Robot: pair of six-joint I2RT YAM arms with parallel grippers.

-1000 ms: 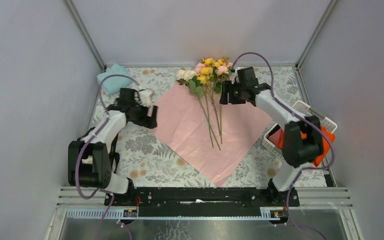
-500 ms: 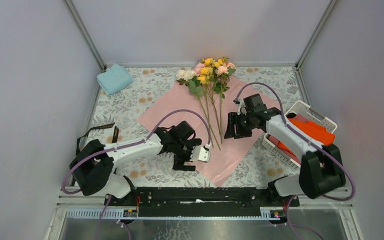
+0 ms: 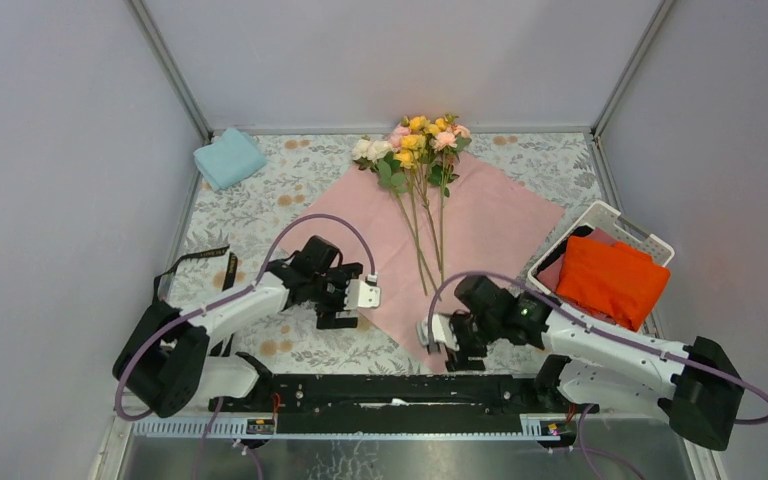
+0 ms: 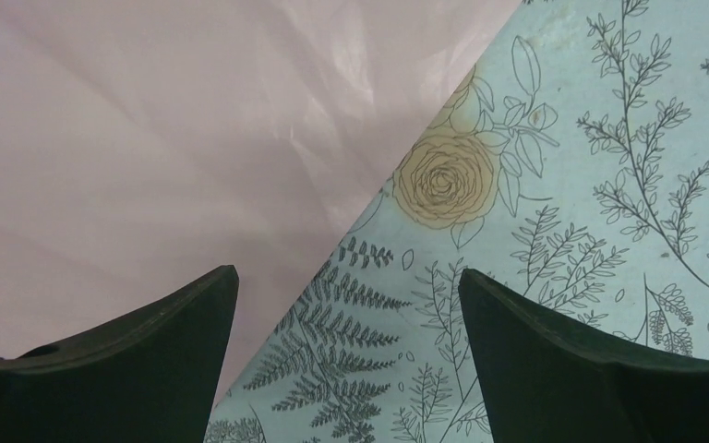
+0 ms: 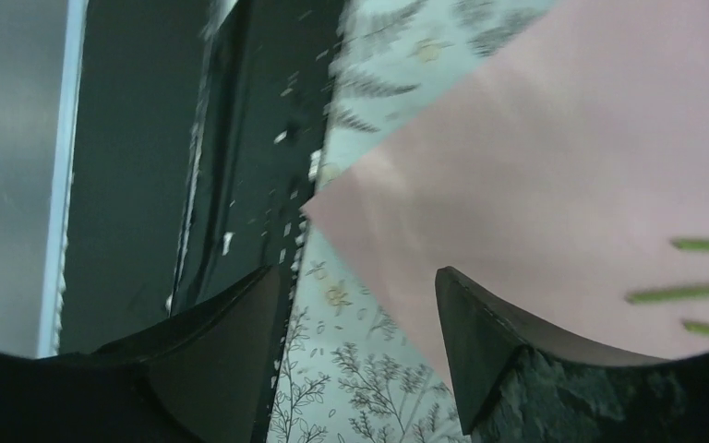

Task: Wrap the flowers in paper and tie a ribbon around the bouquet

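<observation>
Two grippers hang low over the near half of the table, and both sets of jaws stand spread with nothing between them.

The left gripper (image 3: 338, 303) (image 4: 348, 275) sits at the near left edge of the paper (image 3: 480, 215) (image 4: 148, 138). That edge runs slantwise through the gap between its jaws. One finger is over the pink sheet, the other over the leaf-printed table cover (image 3: 290, 345) (image 4: 609, 185). Whether the fingers touch either surface cannot be told.

The right gripper (image 3: 455, 345) (image 5: 358, 272) is at the paper's (image 5: 535, 166) near corner. The tip of that corner lies just ahead of the gap between its jaws. The sheet spreads away past one finger, and the black rail (image 3: 390, 390) (image 5: 240, 138) lies past the other. Three green stem ends (image 5: 702, 291) show beyond the finger on the paper side.

The paper lies flat and open like a diamond, with the flowers (image 3: 415, 140) on it. The blooms are at the far corner, well beyond both pairs of jaws. The stems run back toward them and end nearer the right jaws.

The ribbon (image 3: 200, 256) lies on the table cover behind the left jaws, out by that arm's elbow and well apart from the sheet.

A folded blue cloth (image 3: 228, 157) sits at the far left corner. A white basket (image 3: 610, 213) holding an orange cloth (image 3: 610, 282) stands off behind the right jaws.
</observation>
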